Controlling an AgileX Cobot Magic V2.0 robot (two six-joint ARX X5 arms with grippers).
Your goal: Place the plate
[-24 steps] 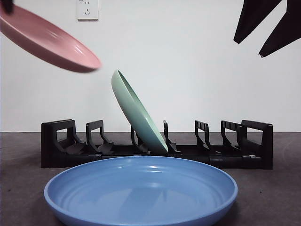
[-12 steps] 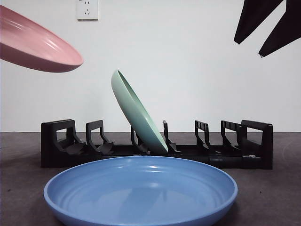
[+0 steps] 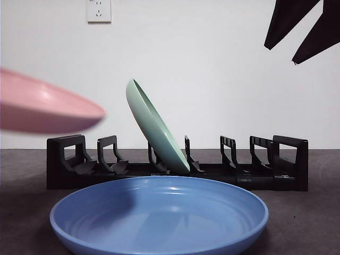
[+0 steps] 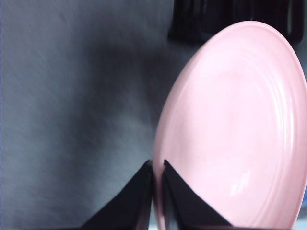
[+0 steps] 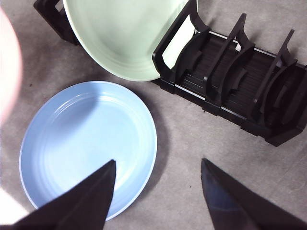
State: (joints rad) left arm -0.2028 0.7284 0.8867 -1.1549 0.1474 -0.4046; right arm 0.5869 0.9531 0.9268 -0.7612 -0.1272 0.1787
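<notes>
The grey worktop (image 3: 313,212) carries everything, with a white wall behind it and a wall socket (image 3: 99,10) at about 11 o'clock in the front view.

The black dish rack (image 3: 175,162) runs across the far side of the worktop, its upright dividers forming a row of slots. From the front, a green plate (image 3: 154,127) stands in a slot near the rack's middle, tilted so its upper rim leans toward 11 o'clock.

The blue plate (image 3: 159,215) lies flat on the worktop just in front of the rack, at 6 o'clock in the front view, hollow side up.

The pink plate (image 3: 45,109) is in the air at 9 o'clock in the front view, blurred, close to level, above the rack's end slots and apart from the green plate. The left pincer (image 4: 157,167) has it: the two black jaws are pressed nearly together on the plate's rim, with only the edge between them.

The right pincer (image 5: 158,172) hangs high over the worktop, at 2 o'clock in the front view, jaws spread wide and gripping nothing; under it lie the blue plate's edge and the rack.
</notes>
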